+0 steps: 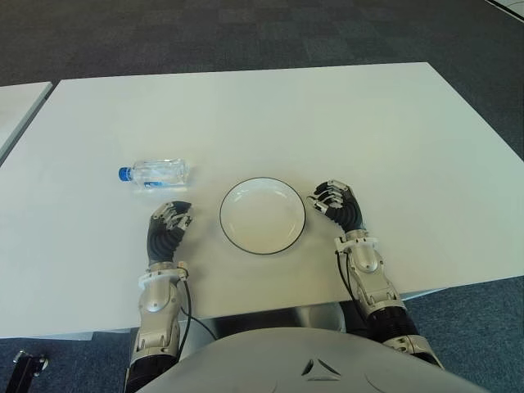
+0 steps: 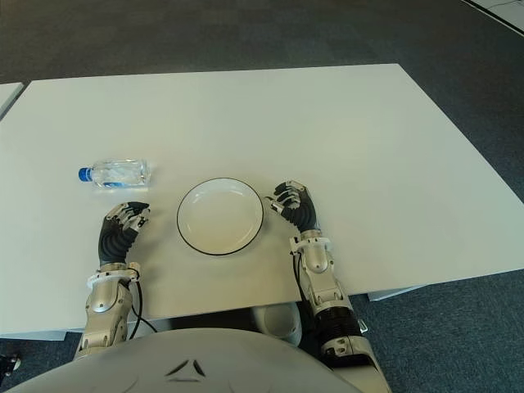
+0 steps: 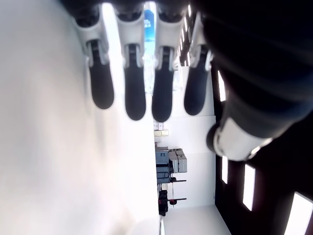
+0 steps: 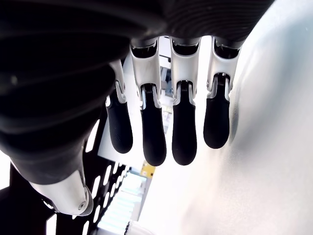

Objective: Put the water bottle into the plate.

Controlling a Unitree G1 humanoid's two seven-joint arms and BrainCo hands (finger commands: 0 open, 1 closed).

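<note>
So the plate [image 1: 262,216] is a white round one with a thin dark rim, sitting on the white surface [image 1: 344,123] right in front of the robot, and there's nothing in it. The water bottle [image 1: 155,173] is lying on its side on the surface, off to the left of the plate and a bit farther from the robot, blue cap pointing left. It's clear plastic, and whether there's water inside I can't really tell. The left robot hand [image 1: 168,226] is just left of the plate, and the bottle lies just beyond its fingertips, near but not touching. Its wrist view shows 4 fingers [image 3: 134,98] hanging loose with nothing between them, so that hand is released and holding nothing. The right robot hand [image 1: 337,203] shows just beside the plate's right edge, well apart from the bottle with the plate between them. Its fingers [image 4: 183,139] look loosely bent too in its own wrist view, nothing gripped. 2 hands, both relaxed, bottle not in either.
</note>
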